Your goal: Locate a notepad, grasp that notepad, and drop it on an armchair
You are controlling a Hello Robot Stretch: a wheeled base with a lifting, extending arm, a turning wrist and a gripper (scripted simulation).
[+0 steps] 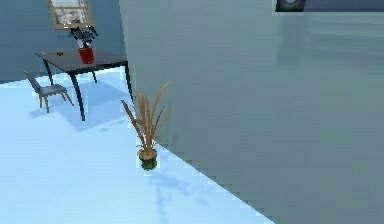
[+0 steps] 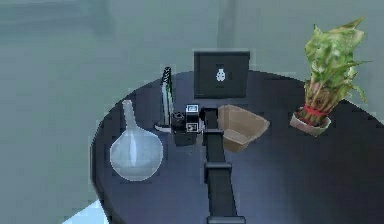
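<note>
On a round dark table [image 2: 330, 170] my arm reaches up from the arm side view's bottom edge. It ends in two white marked squares with the gripper [image 2: 173, 127] left of them. A thin dark flat thing with a pale green edge [image 2: 166, 92] stands upright at the gripper's far end; it is too small to name as a notepad. I cannot tell whether the gripper holds anything. A clear round-bellied glass flask [image 2: 135, 152] stands left of the arm.
On the same table stand a dark open laptop [image 2: 221, 73], a brown bowl-like container [image 2: 244, 127] right of the arm and a leafy potted plant [image 2: 325, 82]. Ahead, a grey wall [image 1: 270, 110], a dried potted plant [image 1: 148, 132], a dark table [image 1: 85, 68] with a red vase [image 1: 87, 54], a chair [image 1: 50, 92].
</note>
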